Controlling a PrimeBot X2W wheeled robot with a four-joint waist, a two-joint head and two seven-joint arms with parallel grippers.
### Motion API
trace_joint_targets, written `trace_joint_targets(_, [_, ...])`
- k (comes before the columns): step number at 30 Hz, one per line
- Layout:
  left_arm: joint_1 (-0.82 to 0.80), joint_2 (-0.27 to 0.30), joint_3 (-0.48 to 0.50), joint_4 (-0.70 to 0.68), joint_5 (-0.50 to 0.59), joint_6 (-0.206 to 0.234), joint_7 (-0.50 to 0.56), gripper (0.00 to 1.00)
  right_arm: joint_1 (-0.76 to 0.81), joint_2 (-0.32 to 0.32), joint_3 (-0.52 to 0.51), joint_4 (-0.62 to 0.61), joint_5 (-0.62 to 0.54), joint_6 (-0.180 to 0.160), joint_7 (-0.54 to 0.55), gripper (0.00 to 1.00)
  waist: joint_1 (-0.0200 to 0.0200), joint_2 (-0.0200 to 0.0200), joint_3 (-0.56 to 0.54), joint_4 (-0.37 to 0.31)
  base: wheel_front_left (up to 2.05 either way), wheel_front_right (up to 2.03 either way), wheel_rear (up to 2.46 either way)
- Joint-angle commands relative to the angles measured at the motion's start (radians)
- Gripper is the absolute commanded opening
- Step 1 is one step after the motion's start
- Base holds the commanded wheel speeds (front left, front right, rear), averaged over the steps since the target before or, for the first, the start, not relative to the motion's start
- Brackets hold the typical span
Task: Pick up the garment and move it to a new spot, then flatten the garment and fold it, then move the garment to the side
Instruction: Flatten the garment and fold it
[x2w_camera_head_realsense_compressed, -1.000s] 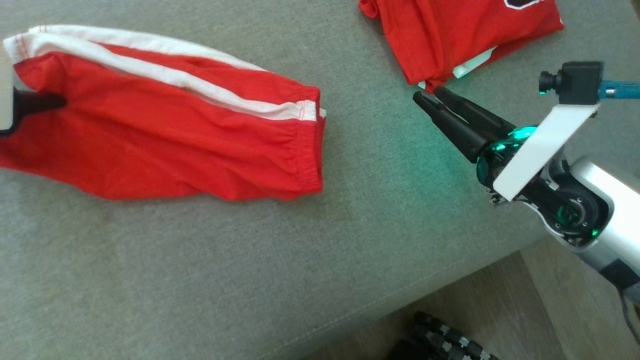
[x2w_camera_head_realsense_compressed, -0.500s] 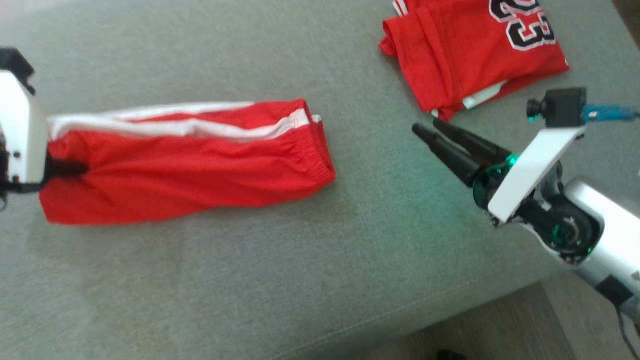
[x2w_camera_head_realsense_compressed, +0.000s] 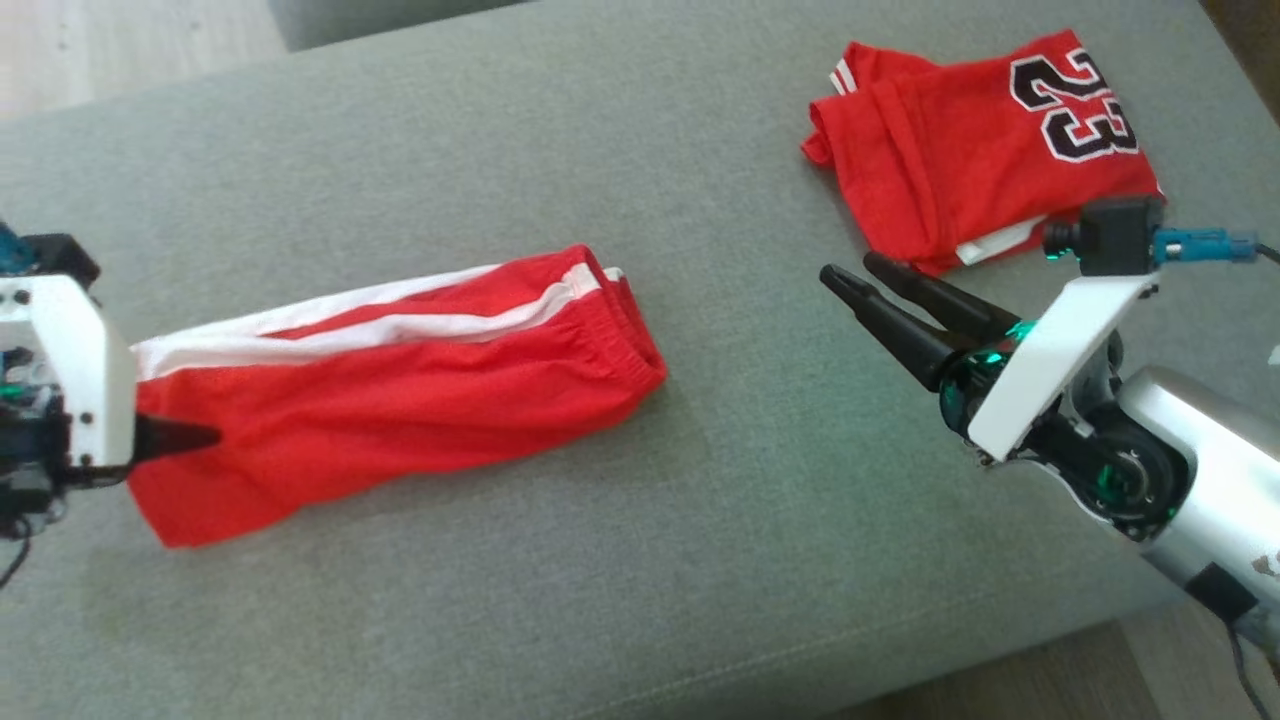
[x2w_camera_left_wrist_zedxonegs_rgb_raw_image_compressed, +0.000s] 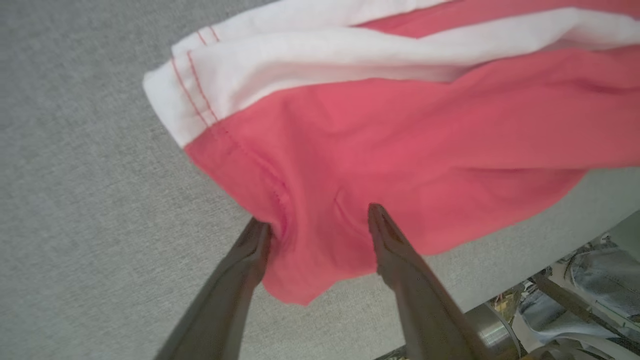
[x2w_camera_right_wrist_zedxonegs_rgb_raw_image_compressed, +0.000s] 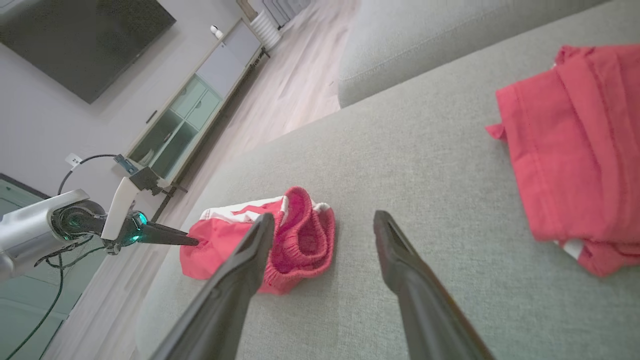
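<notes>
Operator: Grippers first, nearest the robot. How do they stand?

Observer: The right gripper (x2w_camera_head_realsense_compressed: 847, 266) hangs over the near right part of the grey cushion (x2w_camera_head_realsense_compressed: 600, 560). Its two dark fingers are spread wide with nothing between them, and it touches no cloth.

Operator: And the other one?

Observer: The left gripper (x2w_camera_left_wrist_zedxonegs_rgb_raw_image_compressed: 319, 220) sits at the cushion's left edge, at the hem end of the red shorts (x2w_camera_head_realsense_compressed: 400, 400). Its jaws stand wide apart. In the left wrist view one fingertip touches the stitched hem edge and the other lies against the red cloth. A bit of hem sits loose between them, not pinched.

Operator: Where does the garment lie?

Observer: It lies on the cushion, left of the middle, folded lengthwise into a long band. The white stripes run along its far edge. The gathered waistband points toward the cushion's middle, and the hem end lies at the left gripper. The shorts are well apart from the right gripper.

Operator: What is farther back?

Observer: A folded red jersey (x2w_camera_head_realsense_compressed: 960, 160) with the number 23 lies at the far right of the cushion, well apart from the shorts. Its near edge is just beyond the right gripper's tips. Past that are a second grey cushion (x2w_camera_right_wrist_zedxonegs_rgb_raw_image_compressed: 425, 40) and pale wood floor (x2w_camera_head_realsense_compressed: 120, 50). The right wrist view also shows a low cabinet (x2w_camera_right_wrist_zedxonegs_rgb_raw_image_compressed: 190, 110) under a dark screen (x2w_camera_right_wrist_zedxonegs_rgb_raw_image_compressed: 75, 40) on the wall.
</notes>
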Motion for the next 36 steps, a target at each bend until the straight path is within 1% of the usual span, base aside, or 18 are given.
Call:
trace_joint_targets(1, [-0.039, 0.033, 0.051, 0.0, 0.014, -0.003, -0.021, 1.0, 0.029, -0.018, -0.012, -0.019, -0.013, -0.001, -0.018, 1.0, 0.0001, -0.0001, -0.015, 0.015, 0.0, 0.0, 0.0])
trace_joint_targets(3, [-0.047, 0.03, 0.053, 0.003, 0.054, -0.016, -0.086, 1.0, 0.029, -0.02, -0.015, -0.01, -0.044, -0.001, -0.049, 1.0, 0.0001, -0.0001, -0.034, 0.029, 0.0, 0.0, 0.0])
trace_joint_targets(4, [-0.057, 0.032, 0.066, 0.004, 0.078, -0.02, -0.15, 1.0, 0.023, -0.02, -0.016, 0.007, -0.078, -0.001, -0.073, 1.0, 0.0001, -0.0001, -0.043, 0.033, 0.0, 0.0, 0.0])
trace_joint_targets(6, [-0.062, 0.027, 0.118, 0.006, 0.101, -0.013, -0.325, 1.0, 0.014, -0.009, -0.023, 0.074, -0.164, -0.001, -0.13, 1.0, 0.0001, -0.0001, -0.067, 0.043, 0.0, 0.0, 0.0])
trace_joint_targets(8, [-0.039, 0.019, 0.153, -0.01, 0.122, -0.002, -0.485, 1.0, 0.018, 0.026, -0.063, 0.14, -0.219, -0.001, -0.211, 1.0, 0.0001, -0.0001, -0.09, 0.061, 0.0, 0.0, 0.0])
trace_joint_targets(10, [0.0, 0.018, 0.165, -0.033, 0.149, 0.02, -0.609, 1.0, 0.026, 0.058, -0.101, 0.199, -0.286, -0.001, -0.256, 1.0, 0.0001, -0.0001, -0.11, 0.082, 0.0, 0.0, 0.0])
trace_joint_targets(14, [0.08, 0.021, 0.186, -0.093, 0.176, 0.08, -0.789, 1.0, 0.059, 0.122, -0.227, 0.268, -0.401, -0.001, -0.294, 1.0, 0.0001, -0.0001, -0.141, 0.124, 0.0, 0.0, 0.0])
trace_joint_targets(17, [0.139, 0.034, 0.21, -0.148, 0.189, 0.143, -0.919, 1.0, 0.102, 0.169, -0.359, 0.289, -0.506, -0.001, -0.299, 1.0, 0.0001, -0.0001, -0.164, 0.15, 0.0, 0.0, 0.0])
trace_joint_targets(19, [0.179, 0.04, 0.233, -0.189, 0.2, 0.195, -0.987, 1.0, 0.148, 0.205, -0.48, 0.302, -0.59, -0.001, -0.3, 1.0, 0.0001, -0.0001, -0.175, 0.166, 0.0, 0.0, 0.0])
trace_joint_targets(20, [0.201, 0.039, 0.254, -0.208, 0.205, 0.224, -1.006, 1.0, 0.175, 0.222, -0.52, 0.31, -0.643, -0.001, -0.3, 1.0, 0.0001, -0.0001, -0.181, 0.173, 0.0, 0.0, 0.0])
trace_joint_targets(22, [0.248, 0.034, 0.318, -0.25, 0.234, 0.277, -1.021, 1.0, 0.233, 0.269, -0.591, 0.311, -0.708, -0.001, -0.3, 1.0, 0.0001, -0.0001, -0.19, 0.187, 0.0, 0.0, 0.0])
trace_joint_targets(25, [0.355, -0.005, 0.495, -0.34, 0.366, 0.347, -1.022, 1.0, 0.311, 0.318, -0.672, 0.293, -0.813, -0.001, -0.3, 1.0, 0.0001, -0.0001, -0.203, 0.207, 0.0, 0.0, 0.0])
trace_joint_targets(28, [0.516, -0.073, 0.686, -0.435, 0.518, 0.394, -1.023, 1.0, 0.384, 0.357, -0.749, 0.259, -0.915, -0.001, -0.3, 1.0, 0.0001, -0.0001, -0.21, 0.219, 0.0, 0.0, 0.0])
trace_joint_targets(29, [0.621, -0.125, 0.789, -0.491, 0.63, 0.405, -1.023, 1.0, 0.427, 0.381, -0.814, 0.224, -1.02, -0.001, -0.3, 1.0, 0.0001, -0.0001, -0.212, 0.225, 0.0, 0.0, 0.0])
trace_joint_targets(31, [0.712, -0.185, 0.865, -0.53, 0.729, 0.412, -1.023, 1.0, 0.478, 0.427, -0.863, 0.193, -1.084, -0.001, -0.3, 1.0, 0.0001, -0.0001, -0.215, 0.229, 0.0, 0.0, 0.0])
trace_joint_targets(33, [0.783, -0.245, 0.93, -0.564, 0.823, 0.414, -1.023, 1.0, 0.525, 0.466, -0.901, 0.165, -1.136, -0.001, -0.3, 1.0, 0.0001, -0.0001, -0.219, 0.232, 0.0, 0.0, 0.0])
trace_joint_targets(34, [0.783, -0.245, 0.93, -0.564, 0.823, 0.414, -1.023, 1.0, 0.525, 0.466, -0.901, 0.165, -1.136, -0.001, -0.3, 1.0, 0.0001, -0.0001, -0.219, 0.232, 0.0, 0.0, 0.0])
trace_joint_targets(36, [0.841, -0.3, 0.973, -0.582, 0.898, 0.402, -1.023, 1.0, 0.564, 0.498, -0.93, 0.152, -1.167, -0.001, -0.3, 1.0, 0.0001, -0.0001, -0.221, 0.236, 0.0, 0.0, 0.0])
